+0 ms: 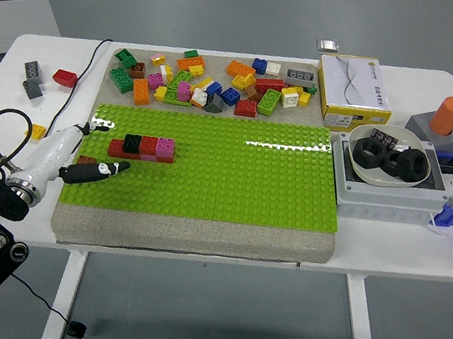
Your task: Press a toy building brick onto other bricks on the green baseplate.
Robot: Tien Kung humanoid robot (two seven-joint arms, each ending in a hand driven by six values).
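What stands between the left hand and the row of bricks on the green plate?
Nothing visible. The left hand is open at the green plate's left edge, and only bare studs lie between its fingers and the row of bricks.

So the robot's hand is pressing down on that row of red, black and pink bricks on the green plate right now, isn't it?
Not quite. In the head view the left hand sits left of the row of bricks, apart from it and holding nothing. The row does stand on the green baseplate.
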